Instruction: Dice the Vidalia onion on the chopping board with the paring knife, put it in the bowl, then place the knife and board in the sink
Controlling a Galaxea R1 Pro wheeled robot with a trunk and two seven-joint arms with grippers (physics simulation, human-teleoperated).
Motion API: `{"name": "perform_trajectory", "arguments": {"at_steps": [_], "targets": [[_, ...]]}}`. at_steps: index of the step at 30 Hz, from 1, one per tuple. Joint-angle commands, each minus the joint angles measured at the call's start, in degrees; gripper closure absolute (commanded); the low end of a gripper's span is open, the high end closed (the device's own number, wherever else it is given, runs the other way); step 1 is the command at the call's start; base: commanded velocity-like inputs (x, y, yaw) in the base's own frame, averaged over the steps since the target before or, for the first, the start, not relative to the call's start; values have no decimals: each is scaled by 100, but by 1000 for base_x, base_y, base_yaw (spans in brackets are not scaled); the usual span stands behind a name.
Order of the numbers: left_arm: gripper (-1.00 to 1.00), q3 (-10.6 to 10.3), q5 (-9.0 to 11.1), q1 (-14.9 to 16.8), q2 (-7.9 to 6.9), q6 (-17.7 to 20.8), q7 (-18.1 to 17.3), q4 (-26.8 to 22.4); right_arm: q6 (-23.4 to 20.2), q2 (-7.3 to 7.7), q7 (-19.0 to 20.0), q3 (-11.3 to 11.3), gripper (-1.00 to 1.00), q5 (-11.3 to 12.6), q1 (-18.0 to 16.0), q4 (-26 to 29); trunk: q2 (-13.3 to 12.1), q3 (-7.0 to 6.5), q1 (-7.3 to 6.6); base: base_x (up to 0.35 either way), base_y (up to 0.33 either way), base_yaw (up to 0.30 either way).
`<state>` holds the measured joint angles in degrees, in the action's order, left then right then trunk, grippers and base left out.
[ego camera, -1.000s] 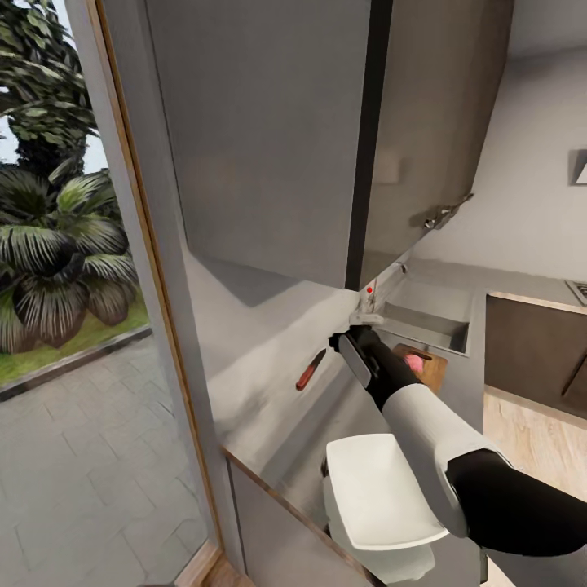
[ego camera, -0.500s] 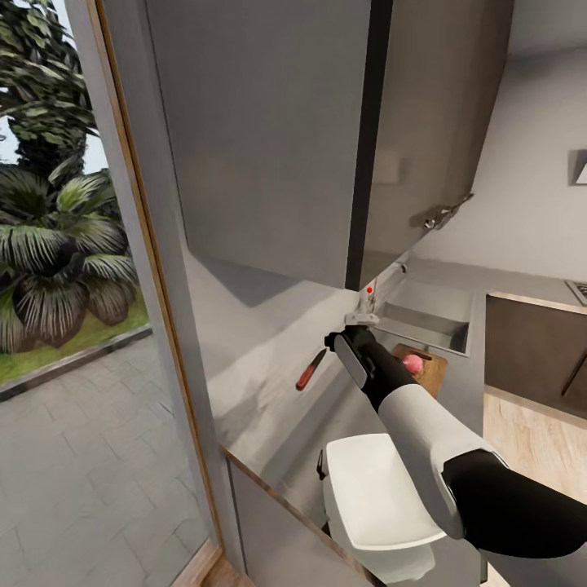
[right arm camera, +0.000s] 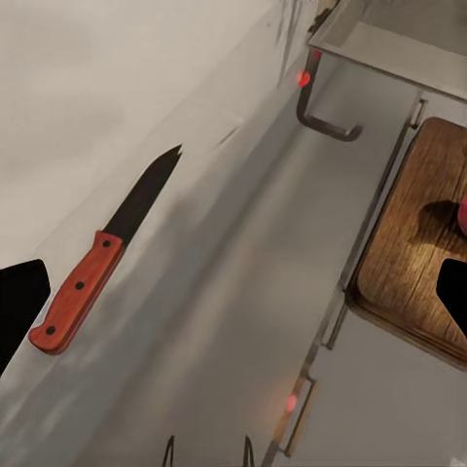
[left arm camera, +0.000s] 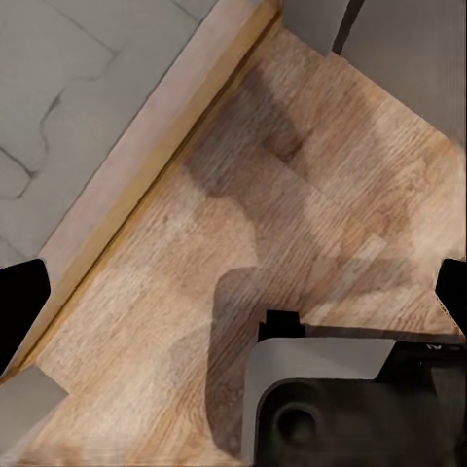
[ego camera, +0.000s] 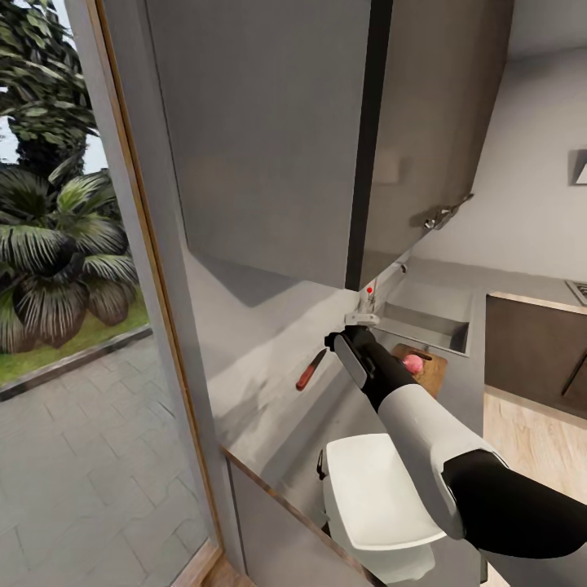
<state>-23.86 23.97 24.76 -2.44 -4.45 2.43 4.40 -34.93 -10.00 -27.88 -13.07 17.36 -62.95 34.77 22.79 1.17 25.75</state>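
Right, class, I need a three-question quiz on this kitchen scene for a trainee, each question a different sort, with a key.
1. True or false: the Vidalia onion rests on the chopping board.
2. The paring knife lies: A) in the sink, B) on the countertop, C) in the bowl.
3. Fill in: the knife's handle is ____.

Key: 1 true; 2 B; 3 red.
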Motion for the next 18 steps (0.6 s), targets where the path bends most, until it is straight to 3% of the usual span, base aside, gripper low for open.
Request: {"name": "perform_trajectory", "arguments": {"at_steps": [1,7,11,18], "targets": [[-100,-48,47,-18,30,-5,-48,20,-14,0,-50,-16,-100,49,-5,3,12,12,4,0,0,0],[-100,-48,46,-346,189,109,-417,22,-14,0,-49,-13,-100,42,-3,3,12,12,4,0,0,0],[-100,-48,46,-542,225,118,-457,21,-14,0,-50,-11,-100,40,-1,3,12,12,4,0,0,0],[-100,-48,46,-586,235,120,-463,19,-14,0,-50,-20,-100,31,-5,-5,12,12,4,0,0,0]]}}
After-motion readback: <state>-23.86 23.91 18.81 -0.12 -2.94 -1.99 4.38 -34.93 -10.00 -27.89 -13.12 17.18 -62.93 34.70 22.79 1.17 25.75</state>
